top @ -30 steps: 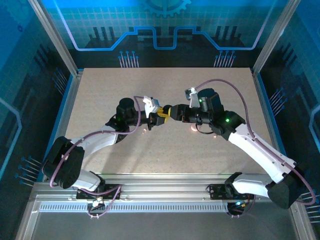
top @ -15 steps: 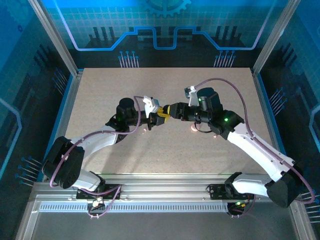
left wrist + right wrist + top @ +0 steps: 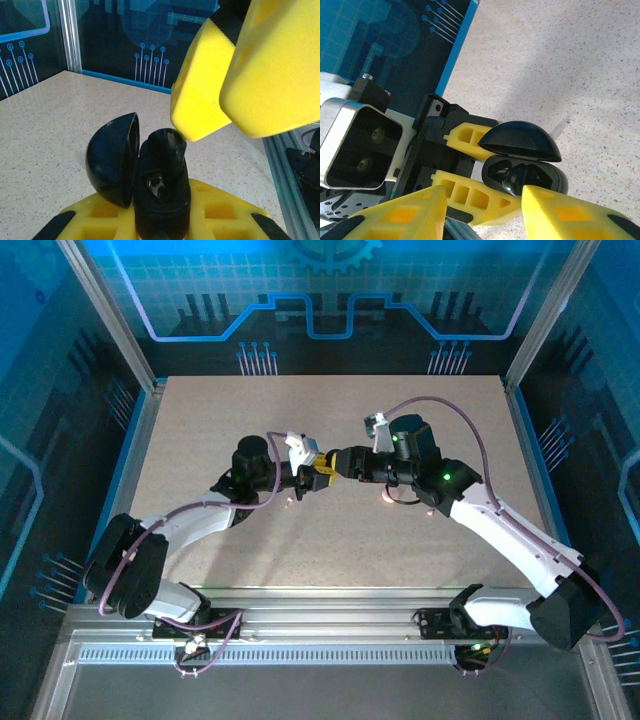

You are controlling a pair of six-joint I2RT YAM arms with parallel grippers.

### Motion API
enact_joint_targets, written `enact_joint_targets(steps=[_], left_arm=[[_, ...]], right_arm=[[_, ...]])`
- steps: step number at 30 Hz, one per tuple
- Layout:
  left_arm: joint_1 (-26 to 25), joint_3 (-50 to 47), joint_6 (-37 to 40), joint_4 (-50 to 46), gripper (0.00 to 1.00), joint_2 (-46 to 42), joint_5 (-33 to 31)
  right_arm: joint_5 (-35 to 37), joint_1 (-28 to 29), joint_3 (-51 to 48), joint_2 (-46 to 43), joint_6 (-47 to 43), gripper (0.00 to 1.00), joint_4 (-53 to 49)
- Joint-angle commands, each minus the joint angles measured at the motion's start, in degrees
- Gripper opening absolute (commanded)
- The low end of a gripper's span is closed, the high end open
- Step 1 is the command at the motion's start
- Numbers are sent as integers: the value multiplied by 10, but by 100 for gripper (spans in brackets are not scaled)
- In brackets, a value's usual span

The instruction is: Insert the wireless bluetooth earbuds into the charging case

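Black glossy plastic: the charging case is held off the table at mid-workspace. It is clamped at its lower body by the left gripper, with the hinged lid swung open to one side. One earbud is seen standing in a well, stem up, and is judged not fully seated.

Right gripper: jaws apart, one yellow fingertip touching the earbud. No pinch across it is seen.

Handling, judged:
- Case: light, rigid, slick. The hinge is the weak point, so it is best held on the body below the seam, never by the lid.
- Earbud: small, smooth, easily flicked out. It is to be pressed straight down from the top.

Obstructions: the open lid is just beside the well, and the two grippers' fingers crowd each other. A small pale pink item lies on the table under the right arm, unidentified.
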Motion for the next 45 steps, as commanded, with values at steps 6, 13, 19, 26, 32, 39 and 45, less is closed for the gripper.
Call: enact_joint_targets(steps=[6, 13, 19, 26, 32, 39, 45], left_arm=[[-3, 12, 6, 11, 19, -16, -6], [-3, 11, 4, 13, 20, -18, -3], [-3, 10, 4, 12, 20, -22, -1], [-3, 9, 5, 10, 20, -27, 0], [-3, 10, 3, 12, 20, -30, 3], [-3, 8, -3, 18, 19, -30, 11], [-3, 7, -5, 19, 20, -31, 5]], right_arm=[[-49, 15, 1, -2, -21, 42, 26], [-2, 15, 20, -19, -57, 44, -20], [21, 14, 37, -10, -85, 48, -48], [18, 14, 48, 5, -102, 48, -45], [16, 15, 55, 14, -111, 48, -42], [16, 13, 64, 27, -121, 49, -40], [-14, 13, 67, 32, -129, 47, -30]])
